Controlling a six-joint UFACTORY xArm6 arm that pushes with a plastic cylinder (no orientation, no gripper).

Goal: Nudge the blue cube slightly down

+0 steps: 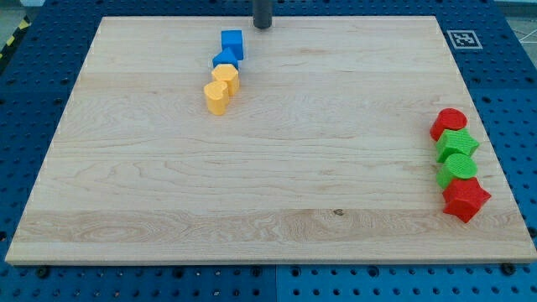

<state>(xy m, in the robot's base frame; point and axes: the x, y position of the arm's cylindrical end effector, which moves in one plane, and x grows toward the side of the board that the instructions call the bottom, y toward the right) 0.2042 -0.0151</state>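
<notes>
The blue cube (232, 42) sits near the top of the wooden board, left of centre. A second blue block (224, 59) of unclear shape touches it just below. Two yellow blocks follow in a line: a heart-like one (226, 78) and a hexagonal one (216, 97). My tip (263, 25) is at the top edge of the board, a little to the right of and above the blue cube, apart from it.
At the right edge of the board stands a column of blocks: a red cylinder (449, 123), a green star-like block (456, 146), a green cylinder (457, 169) and a red star-like block (465, 200). A fiducial marker (463, 38) lies beyond the top right corner.
</notes>
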